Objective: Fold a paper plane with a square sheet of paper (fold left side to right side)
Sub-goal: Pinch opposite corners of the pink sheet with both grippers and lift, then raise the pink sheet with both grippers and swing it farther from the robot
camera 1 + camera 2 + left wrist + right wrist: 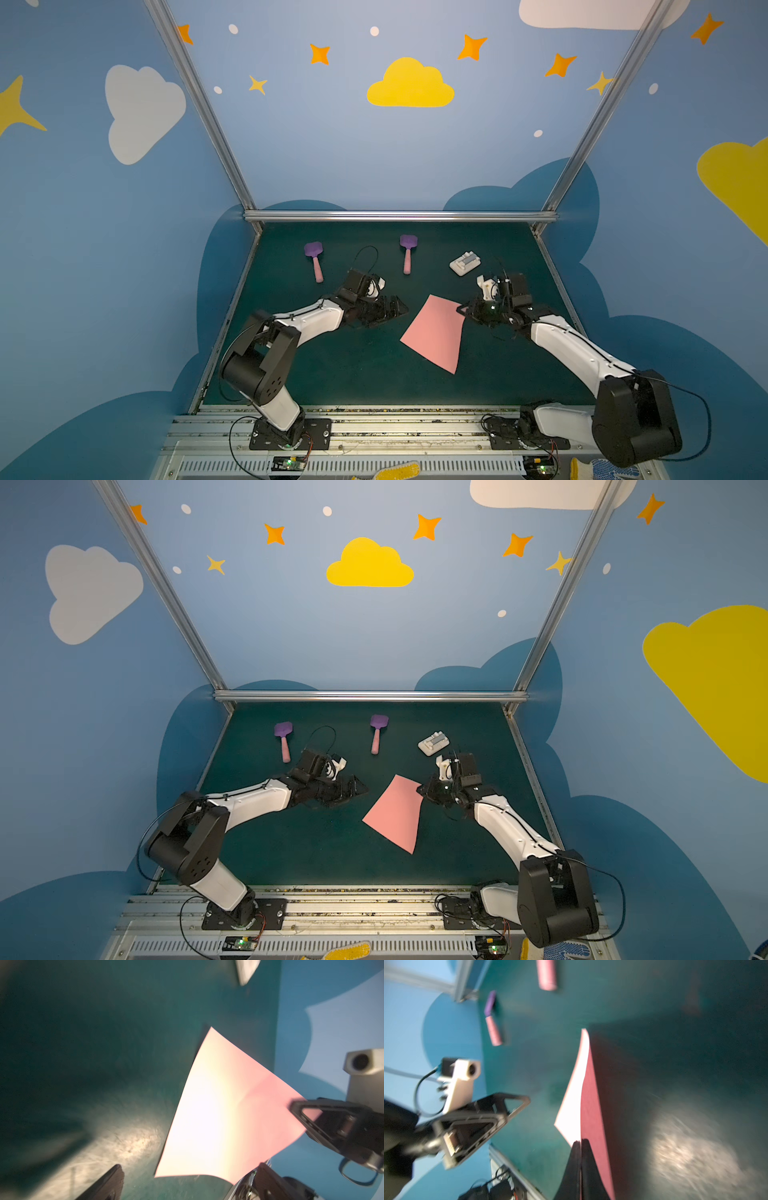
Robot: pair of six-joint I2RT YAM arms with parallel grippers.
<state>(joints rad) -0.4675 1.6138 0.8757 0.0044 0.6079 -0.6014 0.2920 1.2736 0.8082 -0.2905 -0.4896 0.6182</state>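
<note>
At the far right corner of the square sheet of paper (pixel 434 332), your right gripper (pixel 462 309) pinches the pink edge, forearm stretched low. Just left of the sheet, your left gripper (pixel 397 309) hovers, jaws spread wide. The sheet lies on the green mat (pixel 332 374), pinched corner raised.

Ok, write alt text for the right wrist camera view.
The right gripper is shut on one edge of a pink sheet of paper, which bows away across the green mat. Off to one side the left gripper hangs open, holding nothing, and two pink-handled spatulas lie blurred on the mat farther off.
</note>
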